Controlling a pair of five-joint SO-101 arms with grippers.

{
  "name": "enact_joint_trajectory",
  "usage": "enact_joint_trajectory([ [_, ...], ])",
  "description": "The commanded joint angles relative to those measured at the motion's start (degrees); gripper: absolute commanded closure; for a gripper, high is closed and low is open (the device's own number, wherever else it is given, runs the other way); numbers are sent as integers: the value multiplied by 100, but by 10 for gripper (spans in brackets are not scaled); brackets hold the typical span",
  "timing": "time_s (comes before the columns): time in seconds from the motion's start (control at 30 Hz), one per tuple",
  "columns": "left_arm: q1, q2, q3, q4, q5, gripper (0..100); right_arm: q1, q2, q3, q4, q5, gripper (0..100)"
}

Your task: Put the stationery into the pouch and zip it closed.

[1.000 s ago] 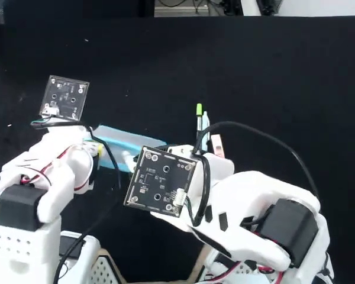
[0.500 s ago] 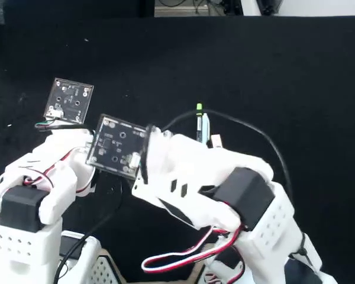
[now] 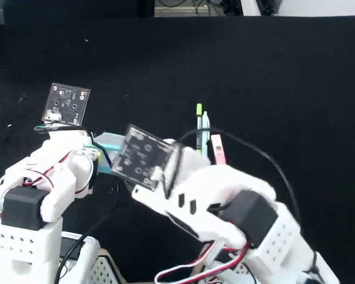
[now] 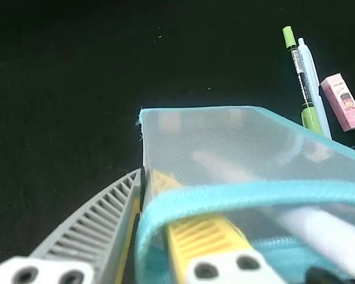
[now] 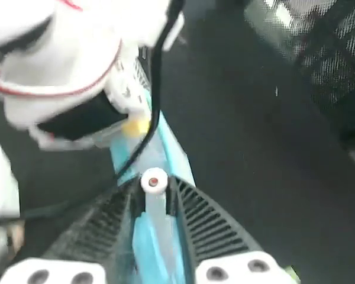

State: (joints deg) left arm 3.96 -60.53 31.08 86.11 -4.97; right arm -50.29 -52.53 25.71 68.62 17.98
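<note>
Fingers (image 4: 100,219) of the left gripper (image 4: 147,177) are pinched on the rim of the pouch (image 4: 236,142), at the left side of the desk (image 4: 65,89). A white pen (image 5: 160,225) is clamped in the right gripper (image 5: 155,186) over the pouch mouth. A green pen (image 4: 300,77), blue pen (image 4: 312,77) and eraser (image 4: 342,102) lie to the right of the pouch.

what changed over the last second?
The right arm swung left over the pouch, then back a little; the right gripper holds a white pen at its mouth. The left gripper kept clamping the pouch rim. The green pen, blue pen and eraser stayed put.
</note>
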Motion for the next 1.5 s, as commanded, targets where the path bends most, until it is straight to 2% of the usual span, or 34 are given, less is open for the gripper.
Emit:
enact_joint_trajectory([
  [0.0, -4, 35, 136, -44, -26, 968, -79, -453, 1156, -1257, -79, 987],
  [0.1, -4, 35, 136, -44, -26, 968, -79, -365, 1596, -1591, -79, 987],
  [0.2, -4, 35, 136, -44, -26, 968, -53, -163, 1429, -1451, -79, 974],
  [0.4, -4, 35, 136, -44, -26, 968, -53, -13, 92, -202, -79, 764],
  [0.63, -4, 35, 136, -44, -26, 968, 18, -13, -1912, 1125, -79, 800],
  [0.8, -4, 35, 136, -44, -26, 968, 1116, 22, -3134, 1802, -79, 837],
  [0.93, -4, 35, 136, -44, -26, 968, 2382, 268, -2993, 2119, -123, 860],
  [1.07, -4, 35, 145, -44, -26, 968, 3411, 954, -2141, 2022, -651, 860],
  [1.17, -4, 35, 145, -44, -26, 968, 3877, 1543, -1560, 1723, -1143, 860],
  [1.47, -4, 35, 145, -35, -26, 968, 4097, 3099, -541, -176, -1468, 864],
])
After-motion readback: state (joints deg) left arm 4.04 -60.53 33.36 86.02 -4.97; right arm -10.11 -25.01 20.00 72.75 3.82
